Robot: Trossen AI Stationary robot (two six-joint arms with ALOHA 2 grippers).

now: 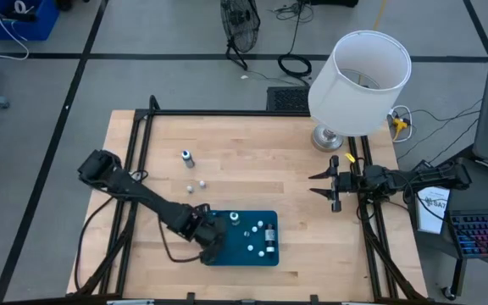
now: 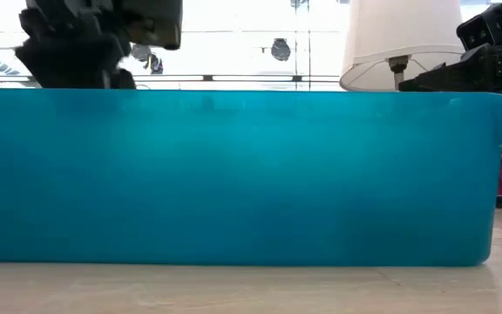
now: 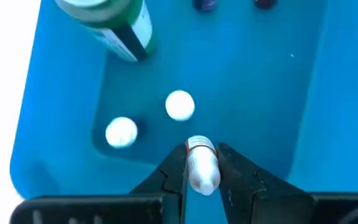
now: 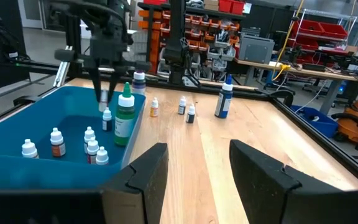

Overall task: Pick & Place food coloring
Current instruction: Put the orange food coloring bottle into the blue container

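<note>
**Placing a bottle into the tray**

From the high view, I have the left hand point(image 1: 213, 240) over the left end of the blue tray point(image 1: 265, 258), which lies near the front of the surface point(image 1: 252, 152). Several white-capped bottles already stand in the tray. Others are left on the bare wood, among them a grey bottle point(image 1: 187, 157) and two small white ones point(image 1: 196, 185) between it and the tray. The right hand point(image 1: 322, 188) waits at the right side, near the lamp point(image 1: 358, 80), its fingers spread and holding nothing.

The low view gives me little: the tray wall point(image 2: 234, 174) fills it, with dark arm parts above.

In the left wrist view, my left hand point(image 3: 202, 171) is pinching a small bottle with a red band point(image 3: 201, 167), pointed down at the tray floor. Two white caps point(image 3: 179, 104) stand just beyond it and a green bottle point(image 3: 114, 28) farther on.

The right wrist view shows the left hand point(image 4: 104, 99) above the tray point(image 4: 55, 112), beside the green bottle point(image 4: 125, 118), with more bottles out on the wood point(image 4: 185, 109).

I judge this is the release step. Next I need to lower it, without knocking its neighbours, then let go.
</note>
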